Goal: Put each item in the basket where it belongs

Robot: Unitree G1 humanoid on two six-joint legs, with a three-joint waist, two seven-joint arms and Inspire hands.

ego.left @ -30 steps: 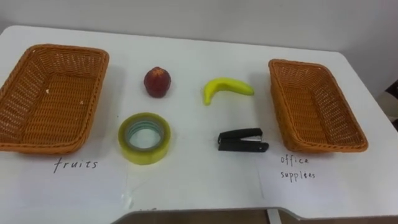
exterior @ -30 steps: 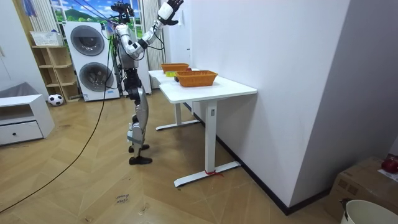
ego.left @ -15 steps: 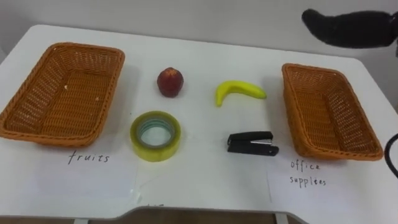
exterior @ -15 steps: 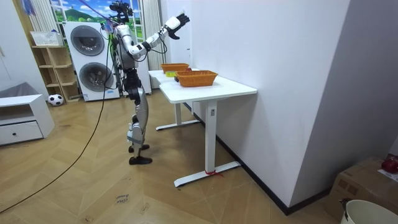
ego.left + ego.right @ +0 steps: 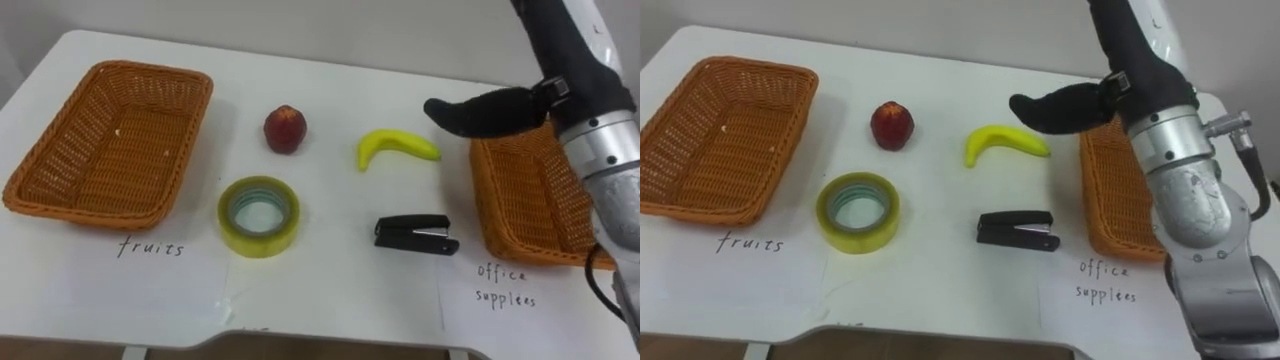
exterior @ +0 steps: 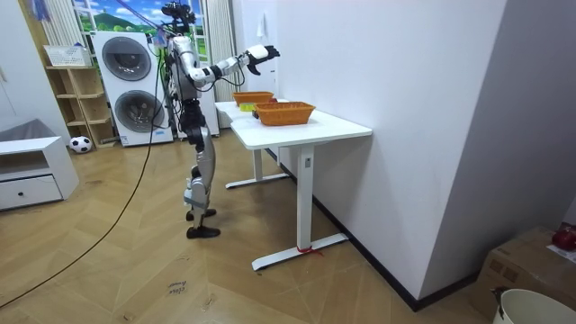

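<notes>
Your right hand (image 5: 482, 112) has come down out of the raised position it held a second ago, when the arm stood high in the room view, and now hovers over the worktop (image 5: 330, 85) with its tip still high up, well clear of the banana (image 5: 398, 147). Its fingers are stretched out flat and hold nothing. The whole eye view has shifted a little as well, so read that as your head moving, not the things. Nothing on the worktop has been moved. The banana, the red fruit (image 5: 285, 128), the roll of tape (image 5: 259, 215) and the stapler (image 5: 415, 233) all lie where they were, between the two baskets. Neither the left basket (image 5: 110, 140) nor the right basket (image 5: 520, 200) has any of the four things in it, so sorting has not begun. The reach looks aimed at the banana, which judging by the task belongs in the basket well apart on your left. The hand sits well above the worktop, and its tip does not touch the banana. The fingers merge into one dark shape, so the thumb's position is unclear. The hand and forearm cover the far corner and outer side of the right basket. The red fruit could be a peach or an apple. In the room view the things on the worktop are too small to make out.
</notes>
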